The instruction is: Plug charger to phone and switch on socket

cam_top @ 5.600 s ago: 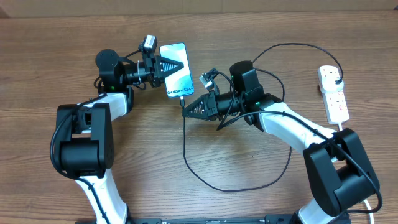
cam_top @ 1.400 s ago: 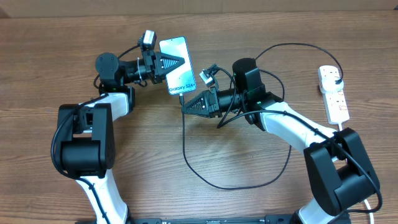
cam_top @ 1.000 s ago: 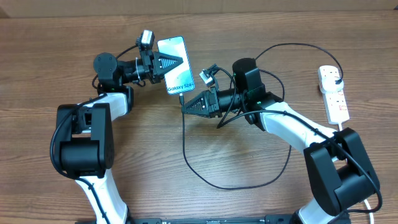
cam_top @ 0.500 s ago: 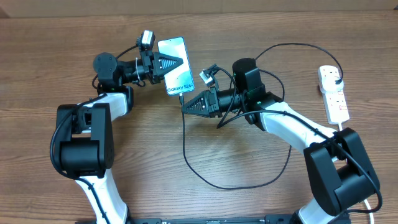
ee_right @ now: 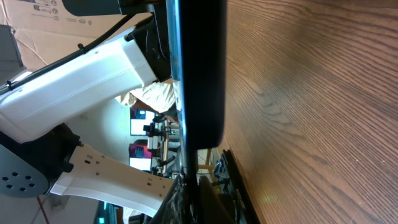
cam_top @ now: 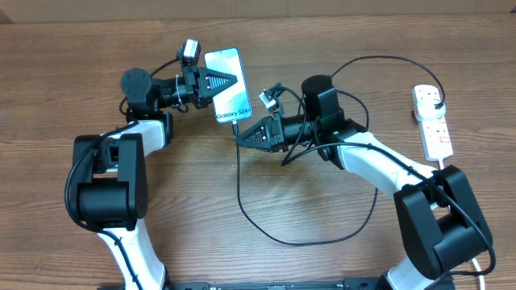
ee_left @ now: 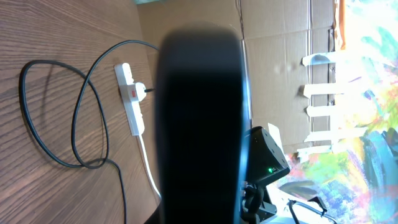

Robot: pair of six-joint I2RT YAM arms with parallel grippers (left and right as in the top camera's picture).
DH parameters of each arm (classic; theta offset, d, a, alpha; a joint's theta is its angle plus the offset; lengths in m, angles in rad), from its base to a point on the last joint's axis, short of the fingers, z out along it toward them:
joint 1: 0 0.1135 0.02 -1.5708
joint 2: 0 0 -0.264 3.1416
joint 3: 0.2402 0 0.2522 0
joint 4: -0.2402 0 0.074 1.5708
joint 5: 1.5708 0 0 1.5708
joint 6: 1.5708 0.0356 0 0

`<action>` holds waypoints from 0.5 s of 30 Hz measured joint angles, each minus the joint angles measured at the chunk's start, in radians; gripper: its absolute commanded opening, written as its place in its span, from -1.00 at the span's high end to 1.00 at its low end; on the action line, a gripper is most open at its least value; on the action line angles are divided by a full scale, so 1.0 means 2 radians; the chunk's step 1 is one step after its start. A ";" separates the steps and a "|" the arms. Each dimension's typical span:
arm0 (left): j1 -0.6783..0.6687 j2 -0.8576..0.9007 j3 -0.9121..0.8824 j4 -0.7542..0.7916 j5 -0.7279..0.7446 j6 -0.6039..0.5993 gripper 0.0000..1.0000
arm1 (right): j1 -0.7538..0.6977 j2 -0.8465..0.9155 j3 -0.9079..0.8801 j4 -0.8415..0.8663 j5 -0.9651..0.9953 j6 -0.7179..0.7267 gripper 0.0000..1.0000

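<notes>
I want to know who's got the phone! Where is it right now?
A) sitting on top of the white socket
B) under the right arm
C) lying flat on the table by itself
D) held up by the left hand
D: the left hand is shut on the phone, with its lit screen facing up, far from the socket.

The phone (cam_top: 227,85) shows "Galaxy S24" in small letters near the lower end of its lit screen; no other text is legible.
</notes>
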 measured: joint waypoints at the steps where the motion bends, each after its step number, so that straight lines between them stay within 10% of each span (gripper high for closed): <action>1: 0.000 0.000 0.000 0.000 0.000 0.000 0.91 | 0.000 0.000 0.000 0.000 0.000 0.000 0.92; 15: 0.000 0.000 0.000 0.000 0.000 0.000 0.91 | 0.000 0.000 0.000 0.015 0.002 0.010 0.92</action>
